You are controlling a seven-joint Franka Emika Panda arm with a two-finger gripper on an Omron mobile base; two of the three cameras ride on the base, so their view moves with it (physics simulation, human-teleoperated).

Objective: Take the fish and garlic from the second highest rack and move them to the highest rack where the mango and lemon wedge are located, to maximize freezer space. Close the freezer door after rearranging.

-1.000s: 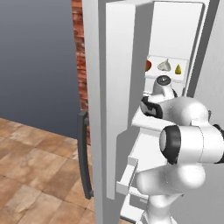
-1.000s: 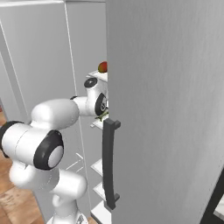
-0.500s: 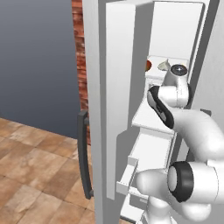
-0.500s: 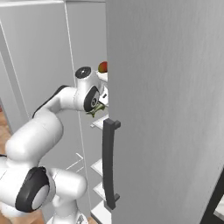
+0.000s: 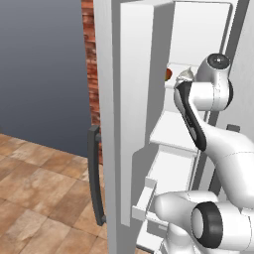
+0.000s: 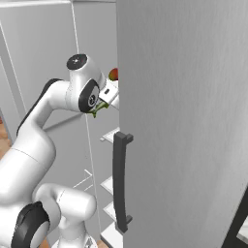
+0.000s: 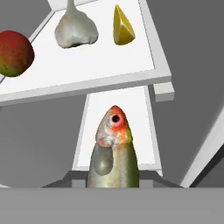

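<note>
The jaws are closed on the fish (image 7: 113,151), head pointing away from the hand, carried just below and in front of the highest rack (image 7: 87,83), where the garlic (image 7: 75,29), mango (image 7: 15,53) and lemon wedge (image 7: 122,27) leave bare shelf for it

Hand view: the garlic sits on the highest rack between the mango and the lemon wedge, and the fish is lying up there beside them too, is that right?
Not quite. The hand view shows the garlic on the highest rack between the mango and the lemon wedge, but the fish is not on that rack: it is in front of and below it, at the gripper.
</note>
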